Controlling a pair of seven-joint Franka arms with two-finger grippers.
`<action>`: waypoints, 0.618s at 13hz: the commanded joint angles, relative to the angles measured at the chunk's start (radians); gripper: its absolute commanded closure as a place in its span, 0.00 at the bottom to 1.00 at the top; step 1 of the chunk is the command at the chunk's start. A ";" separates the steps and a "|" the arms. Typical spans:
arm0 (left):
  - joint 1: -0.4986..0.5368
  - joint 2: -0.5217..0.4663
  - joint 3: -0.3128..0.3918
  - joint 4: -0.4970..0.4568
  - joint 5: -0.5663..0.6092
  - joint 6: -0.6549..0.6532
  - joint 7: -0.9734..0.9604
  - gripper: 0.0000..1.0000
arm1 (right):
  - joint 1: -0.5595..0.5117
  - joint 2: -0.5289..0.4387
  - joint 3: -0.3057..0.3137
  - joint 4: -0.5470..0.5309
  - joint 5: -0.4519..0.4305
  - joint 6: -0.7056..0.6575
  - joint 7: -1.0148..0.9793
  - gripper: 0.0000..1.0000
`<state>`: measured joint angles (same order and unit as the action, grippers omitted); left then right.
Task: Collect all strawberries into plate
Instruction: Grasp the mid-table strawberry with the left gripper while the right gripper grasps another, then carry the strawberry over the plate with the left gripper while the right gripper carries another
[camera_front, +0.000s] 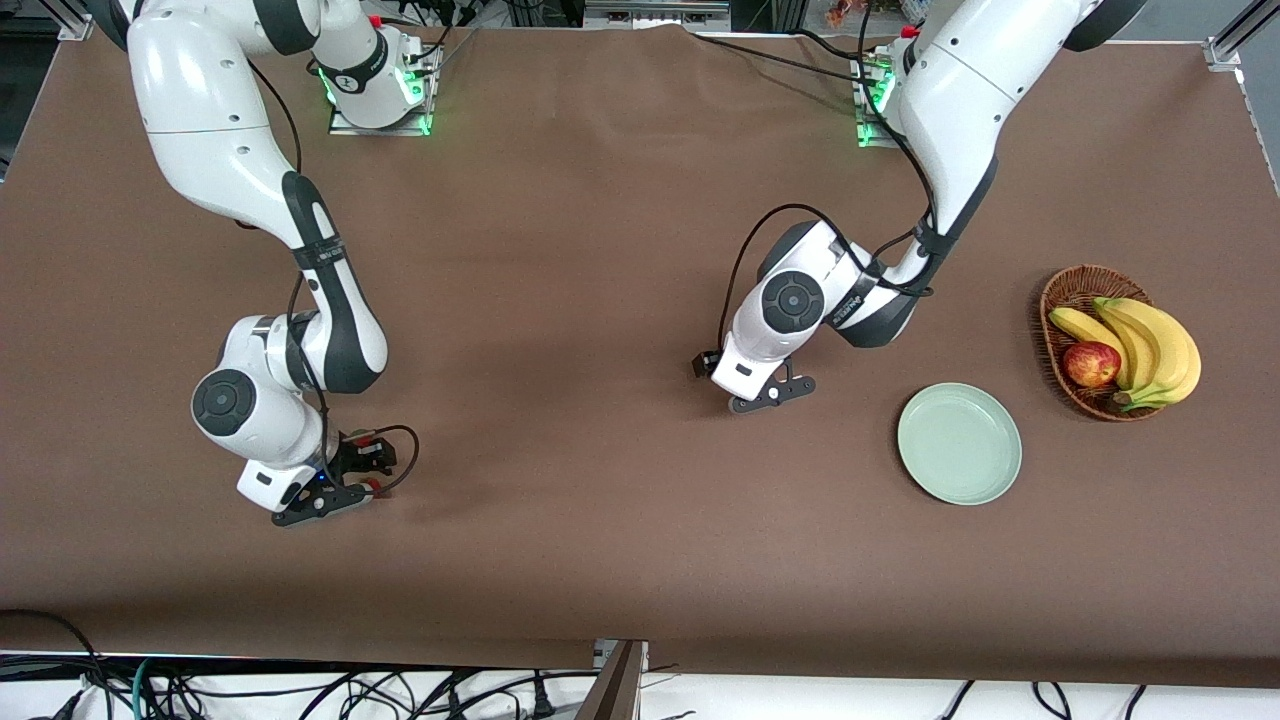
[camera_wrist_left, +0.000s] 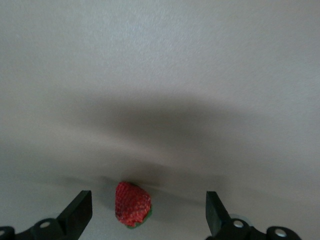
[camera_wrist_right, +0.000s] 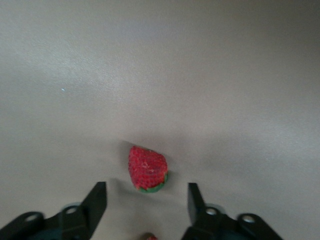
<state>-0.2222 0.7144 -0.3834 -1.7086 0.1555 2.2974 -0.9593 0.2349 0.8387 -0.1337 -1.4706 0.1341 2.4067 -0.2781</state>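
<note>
Strawberry (camera_wrist_right: 147, 169) lies flat, tip away from right gripper (camera_wrist_right: 145, 200)

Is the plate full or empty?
Empty. The plate shows only bare green inside; no strawberry lies on it. Each wrist view shows a strawberry on the table between that gripper's fingers.

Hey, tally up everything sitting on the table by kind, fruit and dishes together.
Strawberries: 2 in clear view
Apple: 1
Banana bunch: 1
Plate: 1
Basket: 1
Total: 6
</note>
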 joint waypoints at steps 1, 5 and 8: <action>-0.006 -0.012 0.006 -0.043 0.027 0.004 -0.029 0.00 | -0.005 0.016 0.003 0.012 -0.001 0.022 -0.019 0.38; -0.006 -0.010 0.005 -0.057 0.055 0.002 -0.030 0.52 | -0.005 0.033 0.005 0.039 0.001 0.022 -0.015 0.50; -0.006 -0.012 0.005 -0.057 0.055 -0.027 -0.030 0.75 | -0.005 0.049 0.005 0.059 0.001 0.023 -0.012 0.50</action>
<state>-0.2226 0.7169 -0.3821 -1.7569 0.1791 2.2896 -0.9644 0.2357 0.8595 -0.1333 -1.4493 0.1341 2.4255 -0.2817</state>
